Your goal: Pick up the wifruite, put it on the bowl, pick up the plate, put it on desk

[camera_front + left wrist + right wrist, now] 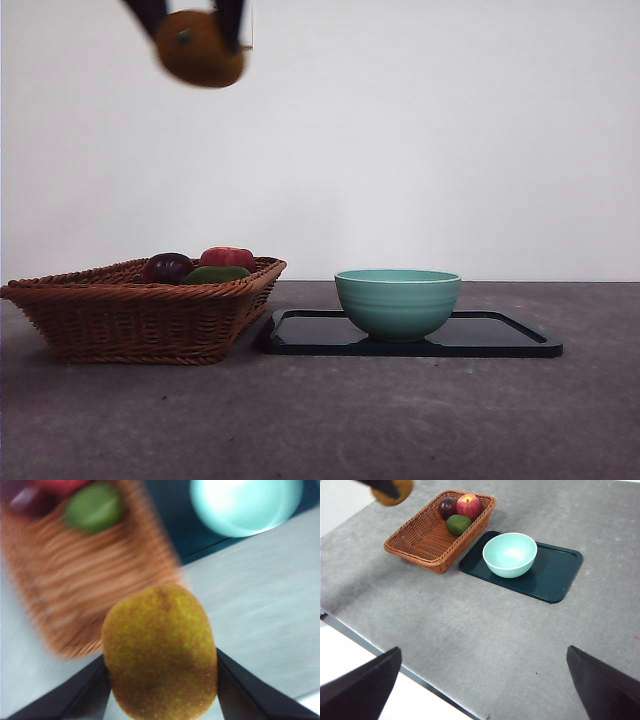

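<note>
The desk [330, 420] lies nearest to me, a broad grey matte surface under a plain white wall. On it stand the wicker basket [150, 320], the dark tray [500, 335] and the bowl [398, 302]. My left gripper [160, 680] pinches the wifruite [160, 652] high above the basket; it seems light and a little soft, so I hold its middle gently. The right gripper [480, 680] waits with jaws spread.

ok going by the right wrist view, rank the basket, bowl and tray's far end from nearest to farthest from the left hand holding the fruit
1. Wicker basket, just below the left hand.
2. Teal bowl, past the basket, on the tray.
3. Dark tray's far end, beyond the bowl.
</note>
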You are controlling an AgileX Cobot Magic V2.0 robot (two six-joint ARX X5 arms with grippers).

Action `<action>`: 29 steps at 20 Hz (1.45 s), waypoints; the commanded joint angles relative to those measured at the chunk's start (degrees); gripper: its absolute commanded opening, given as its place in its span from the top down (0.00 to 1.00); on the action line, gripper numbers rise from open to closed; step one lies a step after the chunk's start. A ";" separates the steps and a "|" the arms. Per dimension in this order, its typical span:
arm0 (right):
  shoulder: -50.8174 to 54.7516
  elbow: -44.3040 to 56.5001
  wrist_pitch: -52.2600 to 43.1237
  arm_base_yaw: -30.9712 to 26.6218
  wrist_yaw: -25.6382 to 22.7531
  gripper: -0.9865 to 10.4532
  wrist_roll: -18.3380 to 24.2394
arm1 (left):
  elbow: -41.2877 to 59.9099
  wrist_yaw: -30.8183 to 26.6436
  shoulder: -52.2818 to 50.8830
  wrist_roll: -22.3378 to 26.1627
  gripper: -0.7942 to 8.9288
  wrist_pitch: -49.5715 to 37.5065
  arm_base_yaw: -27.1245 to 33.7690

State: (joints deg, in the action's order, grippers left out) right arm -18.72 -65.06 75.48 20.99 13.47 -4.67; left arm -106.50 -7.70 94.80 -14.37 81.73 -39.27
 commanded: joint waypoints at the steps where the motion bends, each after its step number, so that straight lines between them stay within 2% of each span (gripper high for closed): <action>1: -0.07 -0.52 -0.44 0.24 0.02 0.43 0.42 | 4.07 -0.68 -1.77 -1.97 0.67 3.06 1.18; 7: -0.07 -0.52 -0.44 0.26 0.02 0.43 0.37 | 20.79 -0.68 -10.78 -6.56 0.67 -14.84 4.87; 12: -0.07 -0.52 -0.42 0.24 0.02 0.43 0.37 | 29.35 -0.63 -8.74 -9.35 0.67 -26.53 9.86; 16: -0.07 -0.52 -0.46 0.24 0.00 0.43 0.37 | 30.38 2.84 -3.28 -8.61 0.67 -34.75 12.48; 19: -0.07 -0.52 -0.46 0.24 -0.02 0.43 0.39 | 30.38 5.16 1.95 -6.78 0.67 -37.35 13.20; 23: -0.07 -0.52 -0.46 0.24 -0.02 0.43 0.37 | 30.38 5.14 7.85 -4.76 0.67 -39.10 13.18; 29: -0.07 -0.52 -0.42 0.24 0.02 0.43 0.15 | 30.38 5.11 10.25 -3.61 0.67 -39.56 13.27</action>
State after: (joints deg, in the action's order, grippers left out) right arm -18.72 -65.06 75.57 20.99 13.45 -4.69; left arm -75.40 -2.70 103.79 -18.79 42.30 -25.89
